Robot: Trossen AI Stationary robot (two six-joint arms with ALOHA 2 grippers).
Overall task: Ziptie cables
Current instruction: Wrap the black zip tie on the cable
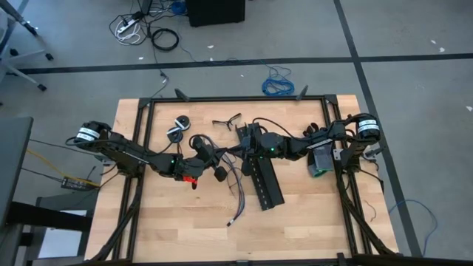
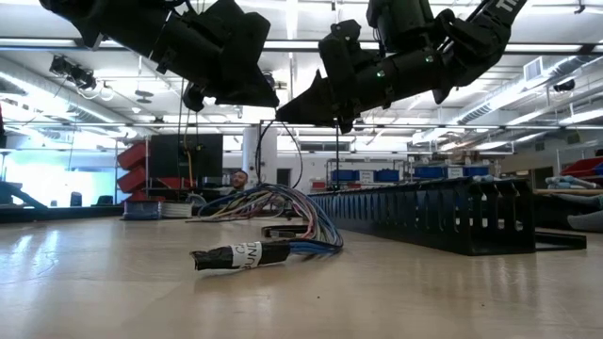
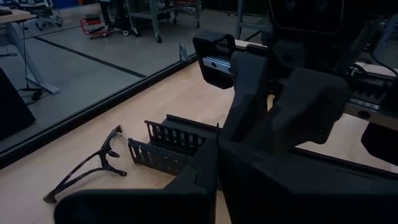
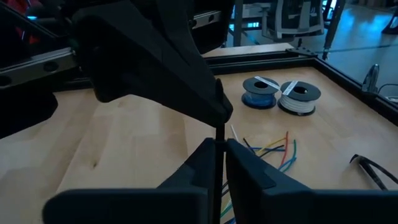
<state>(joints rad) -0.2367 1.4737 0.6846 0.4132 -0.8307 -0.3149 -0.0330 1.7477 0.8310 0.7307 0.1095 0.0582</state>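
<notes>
As the two arms meet above the middle of the table, the left gripper (image 4: 214, 107) reaches in from the left with its jaws fully closed. It appears to pinch the upper end of a ziptie (image 4: 217, 130), which stands as a thin black line in the air. Just below it in the right wrist view, the right gripper (image 4: 217, 146), reaching in from the right, has its jaws drawn in to a sliver on either side of the same strip, seemingly gripping it.

The cables (image 1: 239, 181) lie flat on the table (image 1: 310, 222) beneath and just right of the meeting point, untouched by either gripper. One taped end points toward the near edge. Hard by their right side lies a black perforated duct (image 1: 267, 185).

Two wire spools (image 4: 280, 93) sit toward the far left of the table, well clear of the work.

By the look of it, the step in hand is passing or steadying the ziptie between the grippers, and the tie already loops around the bundle.

The next move likely calls for threading the strip's end through its head and pulling it tight. That means keeping the narrow strip from slipping or bowing, and steering clear of the duct alongside.
</notes>
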